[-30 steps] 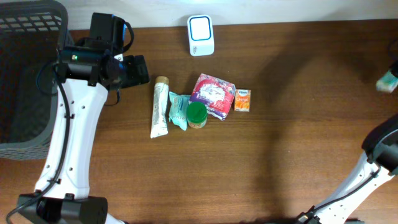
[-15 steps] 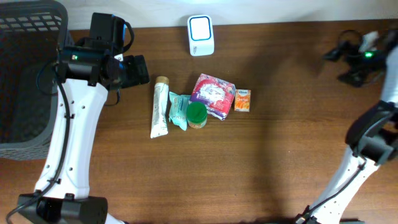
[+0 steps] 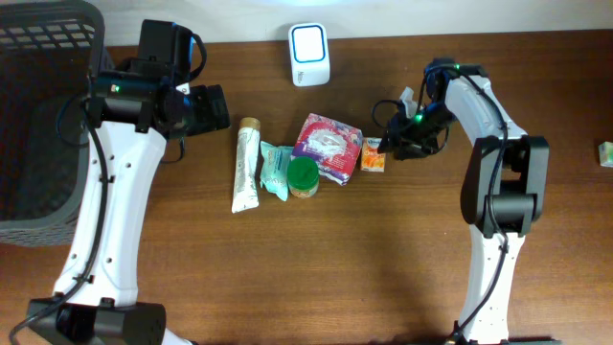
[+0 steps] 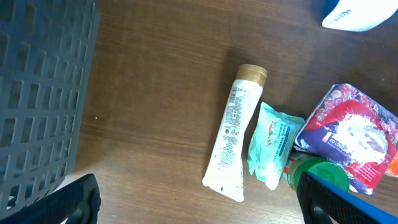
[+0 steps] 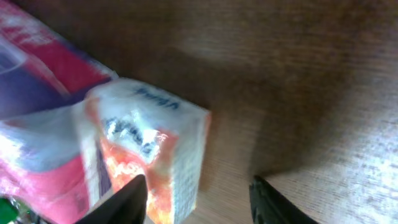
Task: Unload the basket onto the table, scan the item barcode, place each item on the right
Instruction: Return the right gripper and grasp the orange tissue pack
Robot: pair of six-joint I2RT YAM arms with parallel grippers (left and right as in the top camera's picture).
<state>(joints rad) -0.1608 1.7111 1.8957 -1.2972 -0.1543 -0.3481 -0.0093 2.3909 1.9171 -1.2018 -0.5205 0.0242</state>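
Brown wood-grain table point(image 3: 287, 278), pale surface point(image 3: 431, 14) beyond.

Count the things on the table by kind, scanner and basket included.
Tube: 1
Packets: 3 (teal packet, pink packet, orange packet)
Green-lidded jar: 1
Scanner: 1
Basket: 1
Small item at right edge: 1
Total: 8

On my table point(image 3: 431, 268), a row lies in the middle: the tube point(image 3: 245, 165) on the left, then the soft pack point(image 3: 276, 171), the jar point(image 3: 304, 176), the big packet point(image 3: 328, 147) and the little packet point(image 3: 374, 155). The scanner point(image 3: 309, 54) sits behind them. The basket point(image 3: 38, 115) stands far left. The right gripper point(image 3: 395, 146) is just right of the little packet.
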